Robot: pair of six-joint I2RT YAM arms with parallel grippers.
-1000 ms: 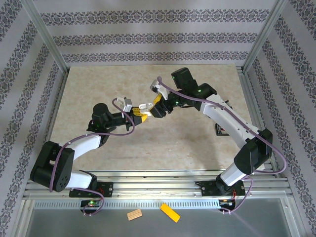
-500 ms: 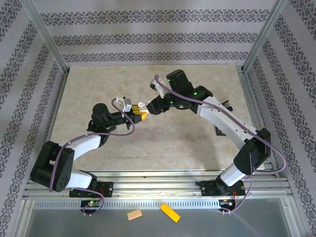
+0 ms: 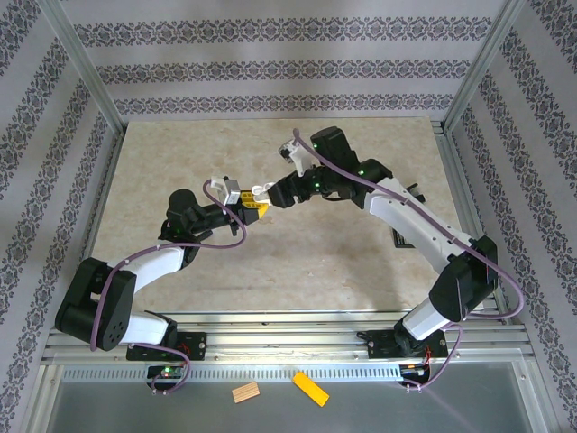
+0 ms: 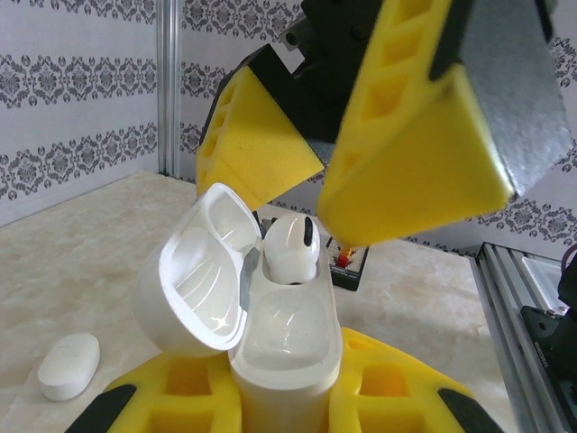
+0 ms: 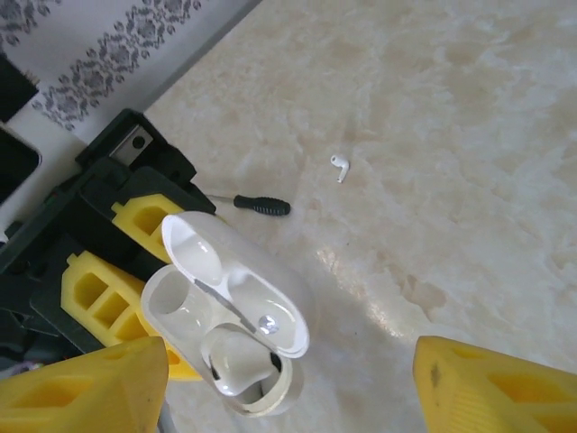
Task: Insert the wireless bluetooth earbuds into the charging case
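**Colleague:** What's in the hands?

**Me:** The left gripper (image 3: 252,209) is clamped on the charging case (image 4: 288,356) and holds it upright above the table (image 3: 343,266). Its lid (image 4: 200,271) is swung open to one side. One earbud (image 4: 290,248) sits in the far socket; the near socket is empty. The right gripper (image 3: 273,191) hangs just over the case with its jaws apart, holding nothing.

**Colleague:** And the other earbud?

**Me:** In the right wrist view a loose earbud (image 5: 340,166) lies on bare table, near what looks like a small screwdriver (image 5: 259,205) but clear of it.

**Colleague:** What worries you?

**Me:** Three things. The right fingers (image 4: 410,153) are very close to the open lid, and a careless sideways pull could knock it shut or twist the case in the left jaws. The seated earbud stands proud of its socket; I can't tell if it is fully home, so a bump might tip it out. The loose one is tiny on a smooth surface — an off-centre pinch would likely skid it away.

**Colleague:** Room to move?

**Me:** Tight only where the two grippers meet. Going straight up looks free, the table around the loose earbud is open, and the frame rail (image 3: 448,135) is well apart. A second white case (image 4: 68,365) lies closed on the table, off to the side.
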